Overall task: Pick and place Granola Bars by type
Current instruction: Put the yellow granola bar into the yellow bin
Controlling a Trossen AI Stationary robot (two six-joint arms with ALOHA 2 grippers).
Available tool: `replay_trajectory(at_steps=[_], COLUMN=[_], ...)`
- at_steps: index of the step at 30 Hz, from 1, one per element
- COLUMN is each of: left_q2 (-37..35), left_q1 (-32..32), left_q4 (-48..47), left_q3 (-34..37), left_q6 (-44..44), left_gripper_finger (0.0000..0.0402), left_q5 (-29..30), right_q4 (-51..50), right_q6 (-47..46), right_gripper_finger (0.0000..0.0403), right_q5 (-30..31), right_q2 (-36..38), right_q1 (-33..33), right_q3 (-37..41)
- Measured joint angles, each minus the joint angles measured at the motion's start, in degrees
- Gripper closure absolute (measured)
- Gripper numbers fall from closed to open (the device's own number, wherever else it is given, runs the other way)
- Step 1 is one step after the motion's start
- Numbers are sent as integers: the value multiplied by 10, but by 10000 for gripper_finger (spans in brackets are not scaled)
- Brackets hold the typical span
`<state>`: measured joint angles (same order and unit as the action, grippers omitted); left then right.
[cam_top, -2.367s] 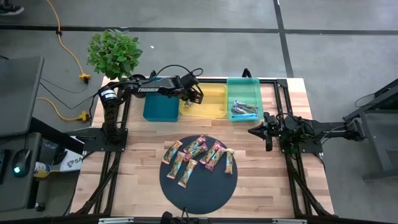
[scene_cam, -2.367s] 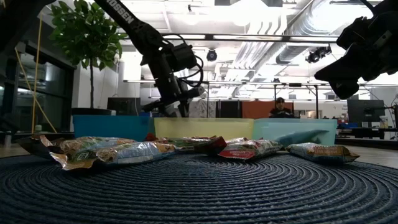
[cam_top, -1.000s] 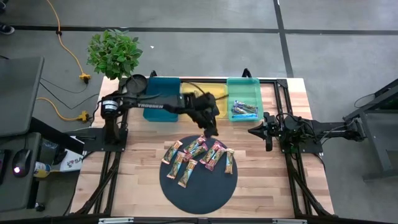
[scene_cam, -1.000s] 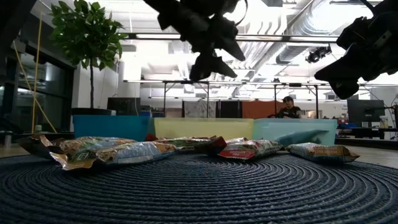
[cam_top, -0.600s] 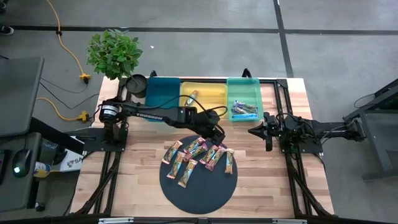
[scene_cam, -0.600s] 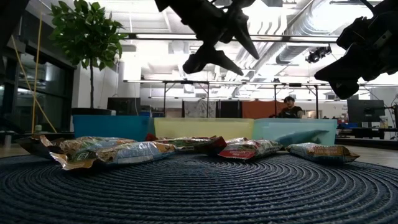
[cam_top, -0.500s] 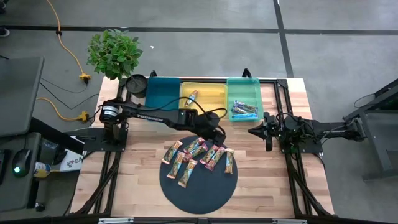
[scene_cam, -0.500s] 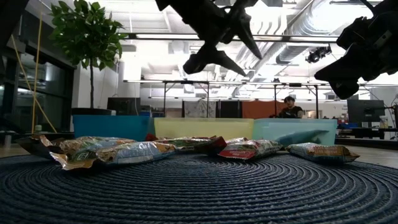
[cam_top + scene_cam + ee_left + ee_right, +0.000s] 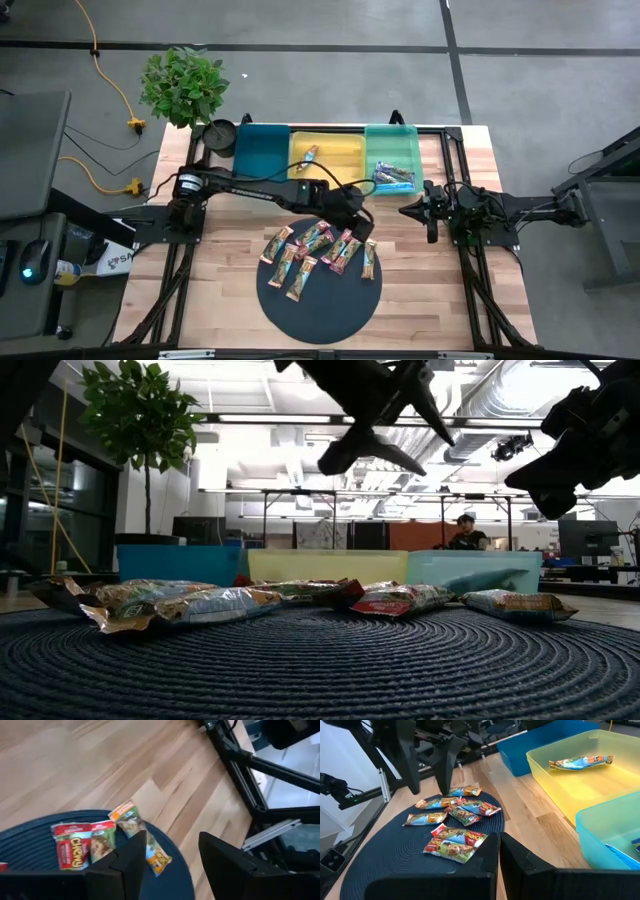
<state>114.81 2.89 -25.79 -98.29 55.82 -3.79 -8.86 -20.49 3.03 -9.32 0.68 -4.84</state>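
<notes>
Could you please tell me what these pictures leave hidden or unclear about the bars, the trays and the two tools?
- Dark blue tray: floor hidden in low view by its wall.
- Bars in teal tray: count unclear in high view, too small; cut off in right wrist view.
- Bars on mat: overlapping in low view, uncountable.
- Left tool: fingertips apart, empty.

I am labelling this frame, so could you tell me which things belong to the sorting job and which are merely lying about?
Job: granola bars on the round mat; blue tray, yellow tray, teal tray; open left gripper.

Lying about: potted plant, yellow cable, parked right gripper.
</notes>
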Motion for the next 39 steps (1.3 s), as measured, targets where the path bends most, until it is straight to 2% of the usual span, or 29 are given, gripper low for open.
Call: replay_trajectory(at_steps=[5,13,16,18,24,27,28,31,39], left_q2=[23,52,84,105,192,207,214,219,239], left_q1=[4,33,43,51,66,65,65,65,65], left_q4=[-17,29,32,-22,-97,-175,-161,-227,-221], left_q3=[0,-4,-42,-74,-202,-249,-262,-277,-283], left_q6=[30,64,65,58,32,31,33,39,45], left_gripper_finger=[222,222,222,222,222,222,222,222,222], left_q5=[-19,5,6,4,2,6,14,33,46], right_q4=[1,0,1,0,-2,0,2,1,0], right_q6=[0,0,0,0,0,0,0,0,0], right_gripper_finger=[402,403,402,403,402,402,402,402,402], right_q5=[0,0,0,0,0,0,0,0,-1], right_q2=[-5,-9,-9,-9,-13,-18,-20,-22,-30], right_q1=[0,0,0,0,0,0,0,0,0], right_q3=[0,0,0,0,1,1,1,1,1])
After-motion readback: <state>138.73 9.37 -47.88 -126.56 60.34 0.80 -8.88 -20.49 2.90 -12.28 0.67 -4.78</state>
